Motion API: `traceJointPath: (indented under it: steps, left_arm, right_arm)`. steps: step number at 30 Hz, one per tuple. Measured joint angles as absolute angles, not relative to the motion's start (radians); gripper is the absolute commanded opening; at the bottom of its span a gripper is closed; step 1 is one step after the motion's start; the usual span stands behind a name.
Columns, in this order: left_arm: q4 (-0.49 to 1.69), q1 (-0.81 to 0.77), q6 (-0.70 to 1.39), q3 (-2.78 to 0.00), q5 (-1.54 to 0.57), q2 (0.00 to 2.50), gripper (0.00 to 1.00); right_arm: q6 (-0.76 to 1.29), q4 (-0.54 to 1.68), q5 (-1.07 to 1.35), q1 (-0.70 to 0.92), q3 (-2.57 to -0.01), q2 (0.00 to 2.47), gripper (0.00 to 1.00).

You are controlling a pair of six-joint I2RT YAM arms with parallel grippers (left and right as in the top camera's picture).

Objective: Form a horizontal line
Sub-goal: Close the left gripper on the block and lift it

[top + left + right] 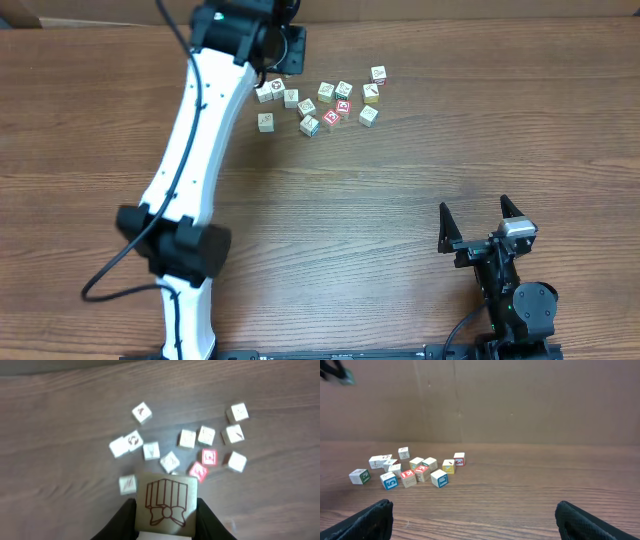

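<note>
Overhead first. The white left arm (pixel 200 130) stretches across the brown wood-grain table (pixel 420 150), and its wrist hangs at the far-left edge of the scatter of small pale wooden picture cubes (pixel 307 107). There is no horizontal line yet. A couple of cubes touch, but nothing in the scatter sits in a straight row. The right claw (pixel 476 215) waits well apart from the scatter on the near side, jaws spread wide and empty.

Now the left wrist view, slightly blurred. The left claw (pixel 165 512) is clamped on a cream wooden cube with a brown line drawing (pixel 166 492). One black finger (pixel 125 520) presses on each side face. The held cube is high above the table, and a red-faced cube (pixel 209 457) shows further in.

Over to the right wrist view. The scatter lies far off to the left, and the claw's own fingers stand wide with only bare table between them.

On handling, these cubes look light, hard and stiff, with smooth faces. They don't look fragile, but I'd expect them to skid or tumble at a nudge. The sound hold is on two opposite flat faces, square and centred. A corner grip would likely spin the cube. Setting one against a neighbour probably needs a low, gentle release, or the row drifts crooked.
</note>
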State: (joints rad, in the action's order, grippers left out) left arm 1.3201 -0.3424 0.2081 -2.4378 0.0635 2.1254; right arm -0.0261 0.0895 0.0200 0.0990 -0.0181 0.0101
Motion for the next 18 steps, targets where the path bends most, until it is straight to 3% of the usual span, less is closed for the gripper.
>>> traceJointPath:
  steps: [18]
  left_arm:
    - [1.662,-0.349,0.273,-2.444,0.060,2.076,0.21]
  right_arm:
    - [-0.027,0.090,0.020,0.099,-0.018,0.010,1.00]
